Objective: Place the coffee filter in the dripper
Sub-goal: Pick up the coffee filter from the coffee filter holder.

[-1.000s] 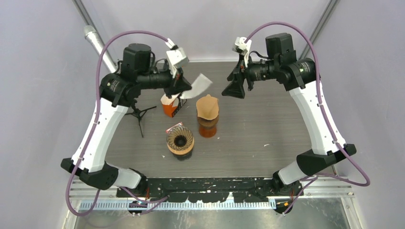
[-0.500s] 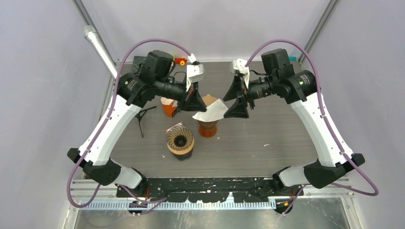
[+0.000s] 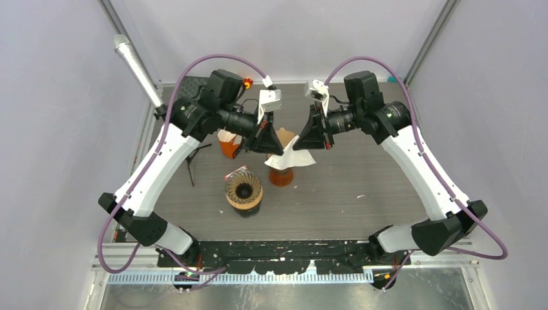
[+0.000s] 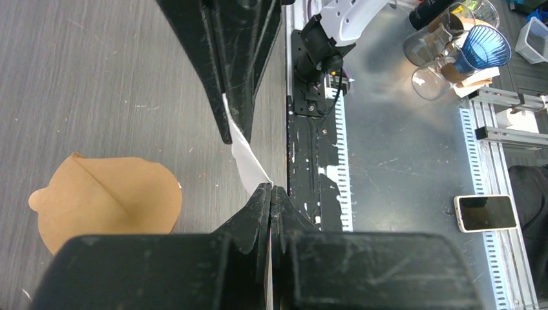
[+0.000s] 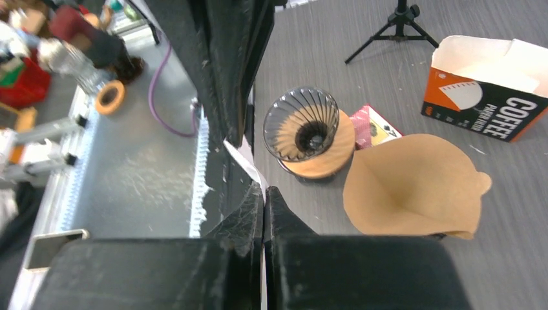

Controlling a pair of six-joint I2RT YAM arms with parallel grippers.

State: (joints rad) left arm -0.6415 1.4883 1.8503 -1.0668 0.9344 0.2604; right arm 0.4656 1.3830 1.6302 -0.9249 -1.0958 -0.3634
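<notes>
A white coffee filter [image 3: 292, 157] hangs between my two grippers, above a brown filter [image 3: 285, 136] that sits on an orange-brown stand [image 3: 281, 175]. My left gripper [image 3: 278, 146] is shut on the filter's left edge [image 4: 245, 161]. My right gripper [image 3: 302, 142] is shut on its opposite edge [image 5: 240, 154]. The two sets of fingertips face each other, nearly touching. The dripper [image 3: 243, 190], ribbed glass on a wooden ring, stands on the table nearer to me and to the left of the held filter; in the right wrist view the dripper [image 5: 304, 126] is empty.
An orange coffee filter box [image 3: 227, 143], its top open [image 5: 484, 77], stands left of the stand. A small black tripod [image 3: 190, 157] is further left. A small pink-and-white packet [image 5: 378, 128] lies beside the dripper's base.
Both arms swung in toward the middle. The left gripper carried the white filter down over the brown filter, and the right gripper, open before, has shut on its other edge.
</notes>
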